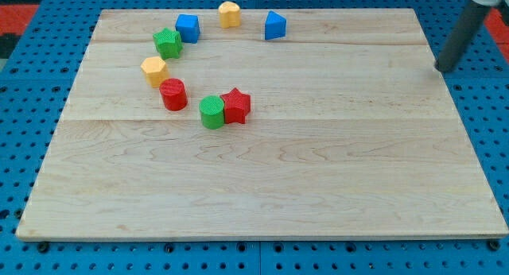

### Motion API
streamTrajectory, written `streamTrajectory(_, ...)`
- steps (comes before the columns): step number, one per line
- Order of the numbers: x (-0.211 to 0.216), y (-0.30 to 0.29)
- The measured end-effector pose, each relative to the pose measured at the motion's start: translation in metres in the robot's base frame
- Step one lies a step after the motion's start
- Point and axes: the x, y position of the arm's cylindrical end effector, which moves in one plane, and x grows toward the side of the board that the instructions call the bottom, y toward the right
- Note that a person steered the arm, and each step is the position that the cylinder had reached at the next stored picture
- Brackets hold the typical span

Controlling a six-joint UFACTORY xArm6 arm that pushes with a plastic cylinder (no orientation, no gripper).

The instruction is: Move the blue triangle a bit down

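The blue triangle [274, 25] sits near the top edge of the wooden board [318, 187], right of centre. My tip [443, 71] is at the view's right, over the board's right edge, far to the right of and slightly below the blue triangle. It touches no block.
A yellow block [229, 14] lies left of the triangle at the top. A blue cube [188, 28] and a green star [168, 43] touch. Below them are a yellow block [154, 70], a red cylinder [173, 94], and a green cylinder [212, 112] touching a red star [236, 106].
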Motion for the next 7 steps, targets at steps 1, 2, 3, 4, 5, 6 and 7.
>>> streamTrajectory(1, -0.028, -0.074)
streamTrajectory(2, -0.031, -0.155)
streamTrajectory(3, -0.061, -0.141)
streamTrajectory(4, -0.111, -0.087)
streamTrajectory(5, -0.126, -0.138)
streamTrajectory(6, -0.120, -0.260)
streamTrajectory(7, -0.120, -0.304)
